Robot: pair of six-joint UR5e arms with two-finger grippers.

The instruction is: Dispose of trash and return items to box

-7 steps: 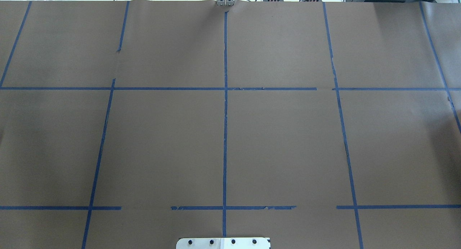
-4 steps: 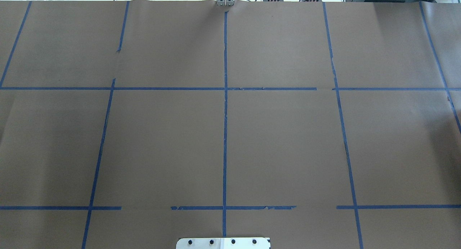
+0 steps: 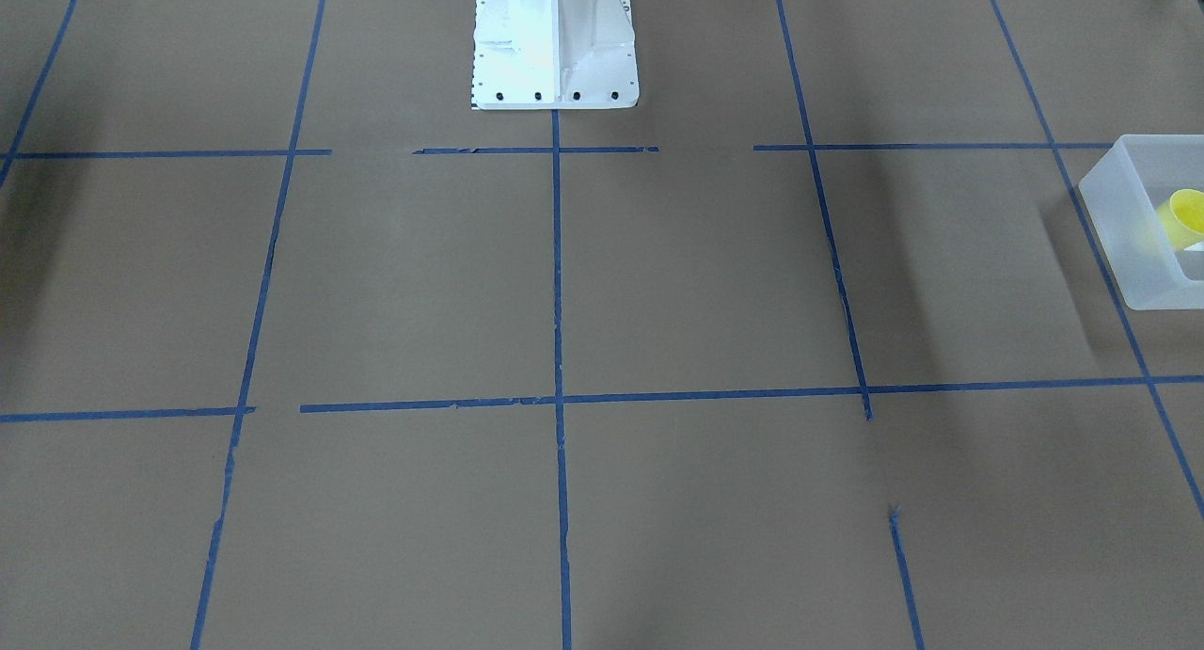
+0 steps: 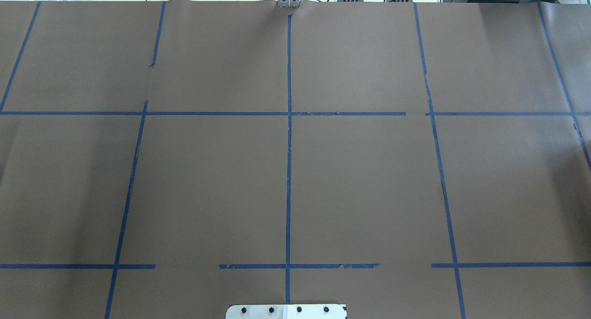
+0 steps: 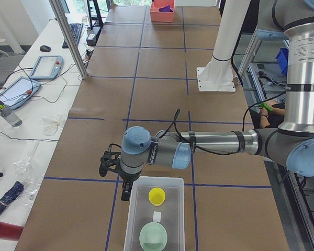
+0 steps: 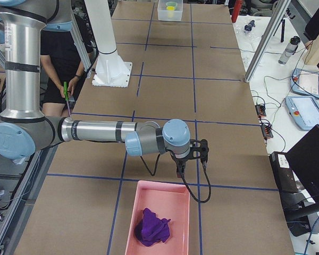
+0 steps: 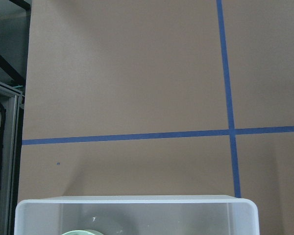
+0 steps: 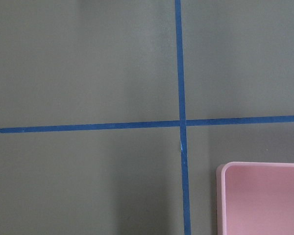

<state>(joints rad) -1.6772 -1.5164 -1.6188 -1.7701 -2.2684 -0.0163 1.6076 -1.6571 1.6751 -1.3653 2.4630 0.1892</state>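
The counter [image 4: 208,185] is covered in matt brown paper, lined with blue tape [image 4: 289,171] that is frayed in places. The box [image 3: 1124,227] is frosted translucent plastic; the yellow cup [image 5: 157,196] and pale green bowl [image 5: 153,237] look like smooth plastic. The pink tray [image 6: 165,199] is smooth plastic, the purple cloth [image 6: 151,227] soft and crumpled. The pedestal [image 3: 553,39] is glossy white.

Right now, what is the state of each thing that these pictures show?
translucent bin: uncovered.
yellow tumbler cup: inside the bin.
green bowl: inside the bin, mouth up.
pink tray: uncovered.
purple cloth: crumpled in the tray.
left claw: near the bin; open or shut, cannot tell.
right claw: near the tray; cannot tell either.
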